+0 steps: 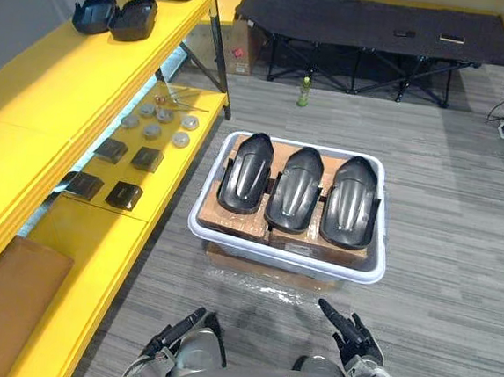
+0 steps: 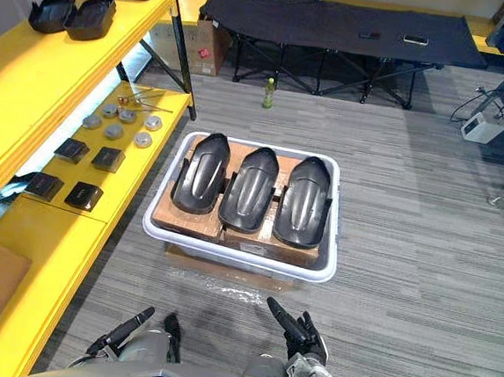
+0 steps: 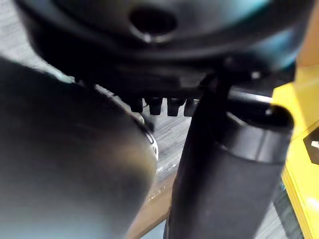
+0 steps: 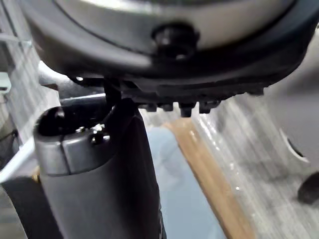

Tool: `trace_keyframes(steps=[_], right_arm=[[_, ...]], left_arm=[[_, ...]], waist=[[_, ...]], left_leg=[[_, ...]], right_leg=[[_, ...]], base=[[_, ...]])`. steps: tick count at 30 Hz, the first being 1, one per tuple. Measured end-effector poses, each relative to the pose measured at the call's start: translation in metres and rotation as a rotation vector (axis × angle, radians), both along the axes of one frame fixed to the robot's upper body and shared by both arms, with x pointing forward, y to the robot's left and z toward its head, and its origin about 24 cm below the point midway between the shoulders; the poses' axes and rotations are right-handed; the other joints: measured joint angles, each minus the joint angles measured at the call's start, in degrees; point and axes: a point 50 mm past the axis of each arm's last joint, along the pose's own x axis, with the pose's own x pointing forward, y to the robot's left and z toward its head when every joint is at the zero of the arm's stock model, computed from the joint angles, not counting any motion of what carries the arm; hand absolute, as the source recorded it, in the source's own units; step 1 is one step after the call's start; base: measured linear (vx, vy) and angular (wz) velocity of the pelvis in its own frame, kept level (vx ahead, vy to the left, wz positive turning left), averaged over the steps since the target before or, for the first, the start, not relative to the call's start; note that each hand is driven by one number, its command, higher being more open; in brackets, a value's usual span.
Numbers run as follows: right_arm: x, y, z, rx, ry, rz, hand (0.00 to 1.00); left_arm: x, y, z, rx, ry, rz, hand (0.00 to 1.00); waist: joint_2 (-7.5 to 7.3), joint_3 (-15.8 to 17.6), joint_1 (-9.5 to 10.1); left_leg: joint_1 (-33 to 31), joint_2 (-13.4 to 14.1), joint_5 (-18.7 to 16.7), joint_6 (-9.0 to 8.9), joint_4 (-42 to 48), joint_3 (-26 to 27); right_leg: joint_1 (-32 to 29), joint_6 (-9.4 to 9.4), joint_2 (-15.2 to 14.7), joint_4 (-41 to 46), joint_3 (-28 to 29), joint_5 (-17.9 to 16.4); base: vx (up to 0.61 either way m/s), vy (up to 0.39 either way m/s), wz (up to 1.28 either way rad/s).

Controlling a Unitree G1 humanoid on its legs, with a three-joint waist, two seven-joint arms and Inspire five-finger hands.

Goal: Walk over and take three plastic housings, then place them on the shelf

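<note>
The yellow shelf (image 1: 85,77) runs along the left, cut off at its near end. On the floor (image 1: 445,197), a white tub (image 1: 255,252) holds three plastic housings (image 1: 294,190) that hide most of the cardboard (image 1: 225,218) beneath. The left hand (image 1: 171,333) and right hand (image 1: 356,333) hang empty with loosely straight fingers.

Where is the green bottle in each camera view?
Left eye view: green bottle on the floor, upper middle, in front of the black cot.
Right eye view: upper middle, just left of centre.
Left wrist view: cannot make it out.
Right wrist view: cannot make it out.
Shared landmark: the black cot.
</note>
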Motion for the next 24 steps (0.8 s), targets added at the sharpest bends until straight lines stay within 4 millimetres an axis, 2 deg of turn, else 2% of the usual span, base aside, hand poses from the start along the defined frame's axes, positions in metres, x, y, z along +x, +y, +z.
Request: trace_keyframes(steps=[3,4,8,11,13,18,20,24], right_arm=[[0.004,0.016,0.006,-0.008,-0.031,0.082,1.0],[0.003,0.021,0.009,-0.013,-0.043,0.115,1.0],[0.0,0.032,0.019,-0.021,-0.076,0.172,1.0],[-0.001,0.035,0.024,-0.038,-0.089,0.232,1.0],[-0.004,0.034,0.026,-0.055,-0.089,0.267,1.0],[-0.012,0.037,0.037,-0.063,-0.119,0.338,1.0],[-0.012,0.04,0.042,-0.063,-0.139,0.34,1.0],[-0.007,0.045,0.058,-0.08,-0.204,0.309,1.0]], left_arm=[[0.004,0.009,0.002,0.023,0.007,-0.037,1.0],[0.003,0.009,0.002,0.027,0.016,-0.05,1.0],[0.002,0.01,0.001,0.037,0.045,-0.072,1.0],[-0.005,0.013,0.001,0.051,0.072,-0.082,1.0],[-0.007,0.014,0.0,0.055,0.084,-0.099,1.0],[-0.009,0.018,0.0,0.068,0.088,-0.124,1.0],[-0.011,0.02,-0.001,0.073,0.102,-0.141,1.0],[-0.012,0.021,0.0,0.079,0.112,-0.205,1.0]], waist=[[-2.8,0.1,-0.05],[-3.12,-0.1,-0.05],[-3.24,-0.1,-0.52],[-3.61,-0.3,-1.93],[-3.78,-0.4,-1.97],[-4.7,-1.2,-2.16],[-4.97,-1.4,-3.08],[-4.68,-2.1,-3.37]], left_leg=[[1.1,-2.0,0.5,0.42,-2.4,1.5],[1.9,-2.5,0.6,0.69,-3.4,2.0],[4.1,-3.0,1.4,0.92,-6.1,3.1],[7.2,-3.0,3.6,0.91,-11.0,3.8],[8.5,-3.0,4.6,0.88,-13.1,4.5],[9.0,-3.0,4.7,0.85,-13.5,5.9],[9.0,-3.0,4.7,0.86,-13.5,6.0],[9.1,-2.8,4.7,0.81,-13.5,6.8]], right_leg=[[0.2,1.03,-1.3,-2.2,1.4,0.6],[0.4,1.32,-1.7,-2.7,2.1,0.8],[0.7,1.38,-1.6,-2.7,3.3,0.9],[0.9,1.24,-1.0,-2.7,4.1,0.8],[0.9,1.2,-0.7,-2.7,4.9,0.7],[0.1,1.13,-0.7,-2.7,7.0,0.7],[0.1,1.15,-0.7,-2.7,7.1,0.7],[-0.2,1.09,-0.3,-3.0,8.4,1.1]], base=[[0.09,0.105,-0.14],[0.07,0.078,-0.16],[0.01,0.027,-0.15],[-0.04,-0.026,-0.15],[-0.05,-0.008,-0.21],[-0.04,0.019,-0.16],[-0.01,0.008,-0.02],[0.01,0.008,-0.09]])
